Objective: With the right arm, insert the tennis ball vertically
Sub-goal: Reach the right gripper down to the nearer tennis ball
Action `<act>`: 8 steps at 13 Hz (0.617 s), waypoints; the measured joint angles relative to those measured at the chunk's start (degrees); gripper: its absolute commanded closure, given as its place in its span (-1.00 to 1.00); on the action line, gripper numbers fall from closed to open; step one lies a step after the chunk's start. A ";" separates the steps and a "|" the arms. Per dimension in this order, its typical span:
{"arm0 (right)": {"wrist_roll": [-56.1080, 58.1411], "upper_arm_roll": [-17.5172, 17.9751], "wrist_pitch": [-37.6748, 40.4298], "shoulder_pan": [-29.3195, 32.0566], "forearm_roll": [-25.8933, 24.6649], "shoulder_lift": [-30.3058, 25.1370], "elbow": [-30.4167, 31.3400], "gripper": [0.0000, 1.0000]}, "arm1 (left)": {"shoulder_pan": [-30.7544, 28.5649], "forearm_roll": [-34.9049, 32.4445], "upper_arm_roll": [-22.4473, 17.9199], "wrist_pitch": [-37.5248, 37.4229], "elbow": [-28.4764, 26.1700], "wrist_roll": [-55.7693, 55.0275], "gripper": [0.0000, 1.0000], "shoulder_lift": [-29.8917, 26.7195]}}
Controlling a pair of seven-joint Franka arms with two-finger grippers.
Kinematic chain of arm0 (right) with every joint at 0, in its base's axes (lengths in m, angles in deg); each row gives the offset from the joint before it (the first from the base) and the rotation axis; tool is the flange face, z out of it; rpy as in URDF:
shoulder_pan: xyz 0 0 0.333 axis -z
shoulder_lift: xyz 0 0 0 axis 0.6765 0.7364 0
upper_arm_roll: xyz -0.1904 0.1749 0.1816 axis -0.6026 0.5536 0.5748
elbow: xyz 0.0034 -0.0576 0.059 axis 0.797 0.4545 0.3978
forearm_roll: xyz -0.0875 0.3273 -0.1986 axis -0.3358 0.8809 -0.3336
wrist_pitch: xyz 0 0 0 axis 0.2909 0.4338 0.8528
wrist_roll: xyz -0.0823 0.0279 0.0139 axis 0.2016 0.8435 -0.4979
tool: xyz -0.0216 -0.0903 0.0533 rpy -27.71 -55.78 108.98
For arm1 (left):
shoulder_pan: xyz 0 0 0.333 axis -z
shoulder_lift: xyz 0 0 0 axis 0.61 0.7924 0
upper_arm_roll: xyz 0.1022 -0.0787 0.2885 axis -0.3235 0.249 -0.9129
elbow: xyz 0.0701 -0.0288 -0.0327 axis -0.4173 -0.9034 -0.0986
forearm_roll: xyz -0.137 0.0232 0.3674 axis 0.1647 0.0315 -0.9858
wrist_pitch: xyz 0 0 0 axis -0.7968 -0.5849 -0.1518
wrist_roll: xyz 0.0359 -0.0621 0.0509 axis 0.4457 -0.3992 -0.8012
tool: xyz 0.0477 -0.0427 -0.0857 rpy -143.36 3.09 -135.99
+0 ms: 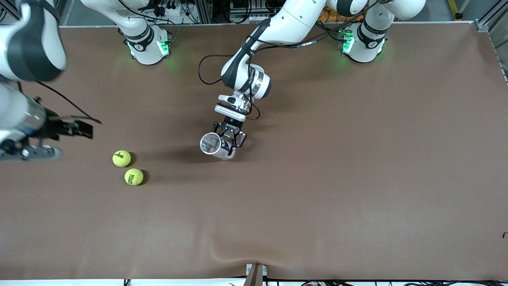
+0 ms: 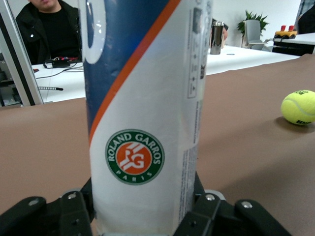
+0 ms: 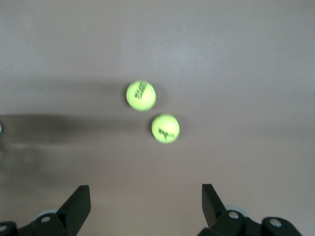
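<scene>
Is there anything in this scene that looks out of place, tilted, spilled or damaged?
Nothing stands out. The left gripper holds the tennis ball can upright, its open mouth facing up. Two tennis balls lie close together on the table, intact. The right gripper hangs open above them.

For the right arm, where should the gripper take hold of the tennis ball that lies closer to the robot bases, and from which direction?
Probably from straight above, across the widest part of the nearer tennis ball. It is round, so any pair of facing sides works, but the second ball lies close beside it; keep the fingers off that side. The right gripper is open above both.
</scene>
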 measured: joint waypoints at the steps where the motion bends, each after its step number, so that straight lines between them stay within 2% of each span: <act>1: -0.02 0.00 -4.27 -0.48 -0.01 2.66 0.47 -1.00 | -0.02 -0.90 0.09 -0.74 -0.01 -1.11 -0.43 0.26; 5: -0.02 -0.28 -20.45 -0.63 -0.02 12.25 4.63 -1.00 | 0.10 -2.67 1.47 -3.71 -0.02 -3.74 -0.43 1.33; 8: -0.06 -0.72 -26.27 0.61 1.34 16.54 7.84 -1.00 | 0.10 -3.13 2.30 -6.71 -0.01 -5.02 -0.44 2.18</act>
